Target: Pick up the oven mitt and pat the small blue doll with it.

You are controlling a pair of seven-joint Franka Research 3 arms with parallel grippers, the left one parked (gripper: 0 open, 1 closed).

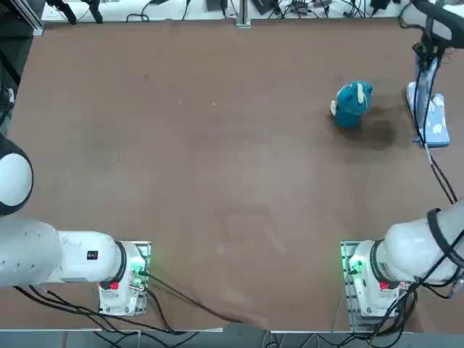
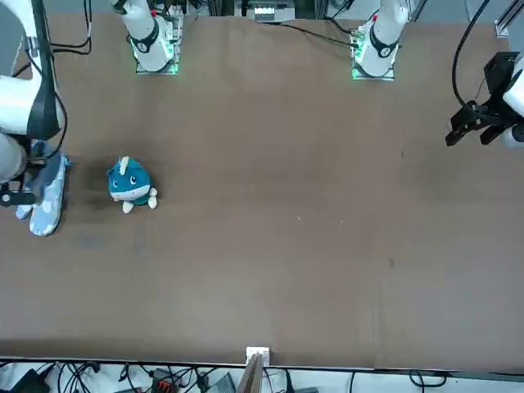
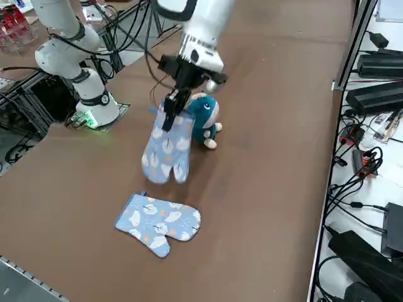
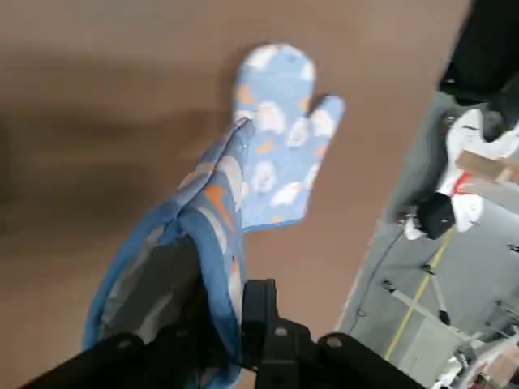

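My right gripper [image 3: 171,112] is shut on the cuff of a light-blue patterned oven mitt [image 3: 167,148], which hangs down from it above the table. The right wrist view shows the fingers [image 4: 258,320] pinching the mitt's blue-trimmed edge [image 4: 212,235]. The small blue doll [image 1: 352,101] stands upright on the brown table at the far right, a short gap to the left of the hanging mitt [image 1: 425,83]. In the front view the doll [image 2: 128,184] sits just right of the mitt [image 2: 47,196].
A second matching mitt [image 3: 158,221] lies flat on the table near its right edge, below and beside the held one [image 4: 280,134]. Cables and power strips [image 3: 378,94] run beyond the table's far edge.
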